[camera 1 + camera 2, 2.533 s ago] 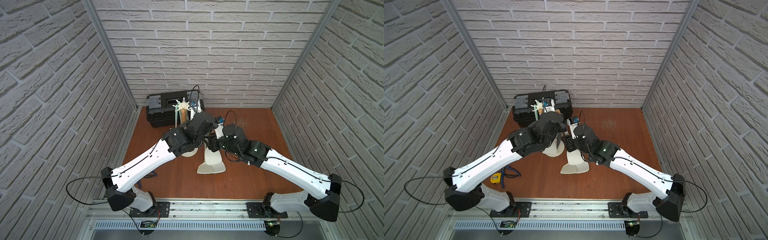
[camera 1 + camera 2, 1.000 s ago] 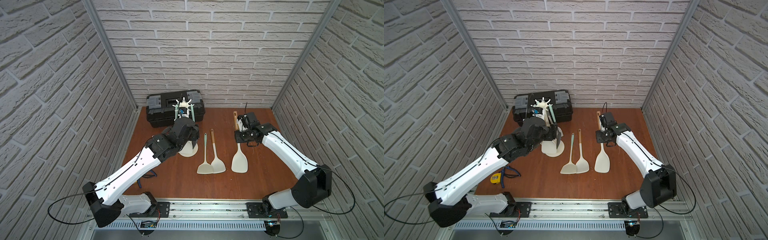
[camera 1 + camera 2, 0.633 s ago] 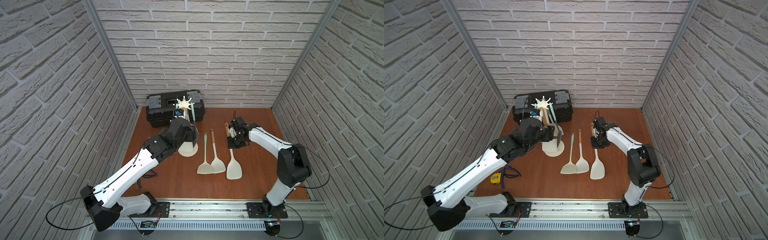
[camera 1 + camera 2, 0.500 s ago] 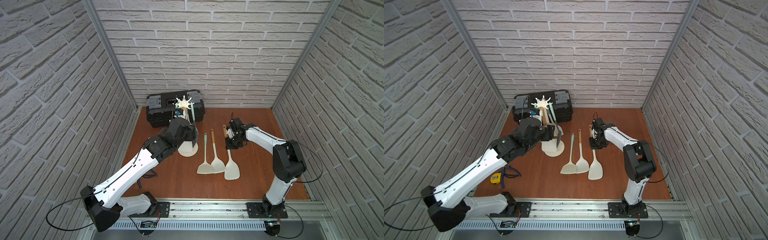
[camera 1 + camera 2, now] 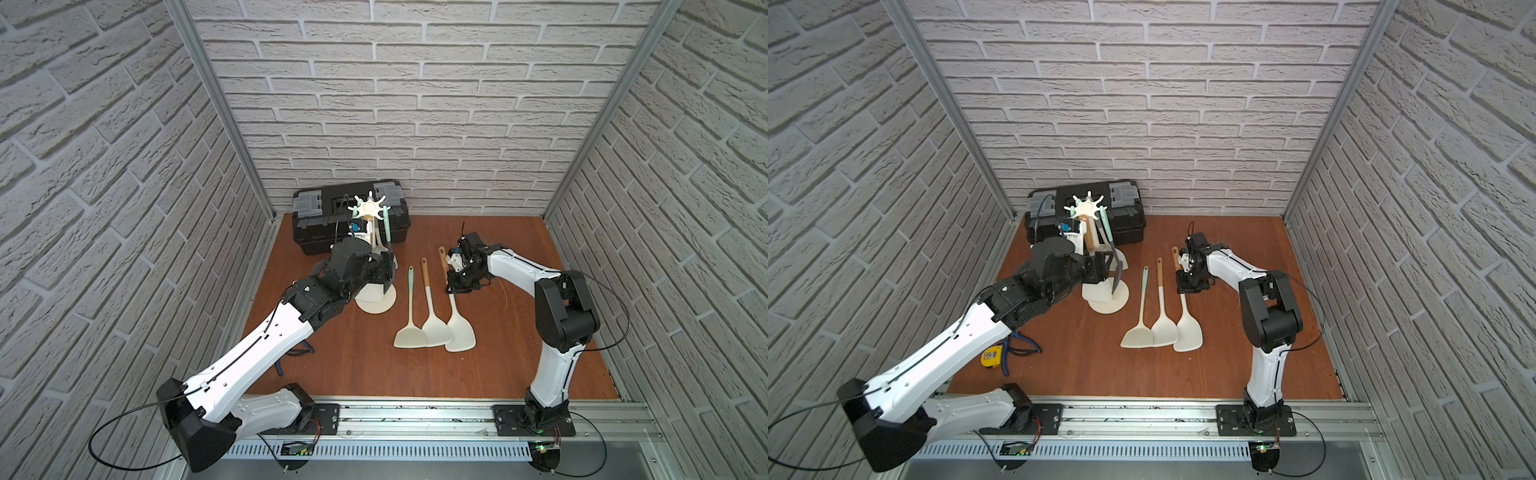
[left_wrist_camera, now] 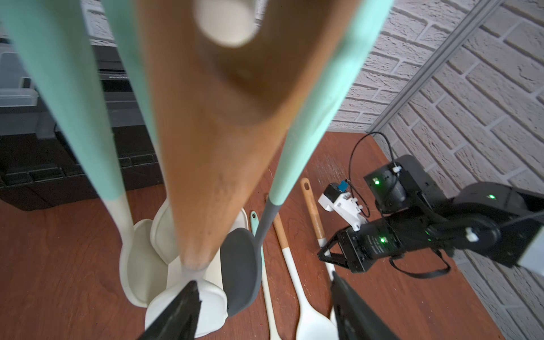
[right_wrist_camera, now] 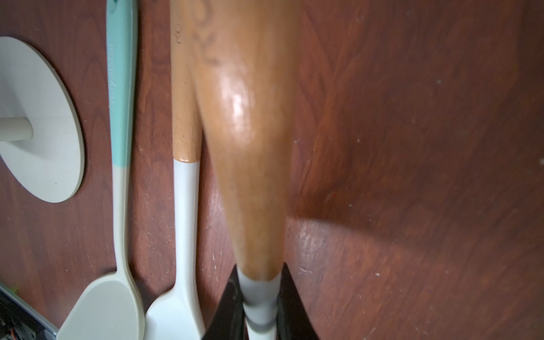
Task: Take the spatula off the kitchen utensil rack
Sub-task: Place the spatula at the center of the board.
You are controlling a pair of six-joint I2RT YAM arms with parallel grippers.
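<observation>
Beside kitchen utensil rack [image 5: 376, 300]: left arm [image 5: 266, 345] outstretched, left claw [image 6: 263, 278] spread apart; right arm [image 5: 519, 270] elbow-folded, right claw [image 7: 259, 269] pinching wooden-handled spatula [image 5: 460, 337] neck, low over surface [image 5: 519, 357]

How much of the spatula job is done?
Done: a teal-handled cream spatula and a wooden-handled cream spatula lie on the reddish-brown table. In hand: the right gripper grips a third wooden-handled spatula. Remaining: the open left gripper faces utensils hanging on the cream-white rack.

Black toolbox [image 5: 311, 232] at back; yellow tape measure [image 5: 989, 358].
</observation>
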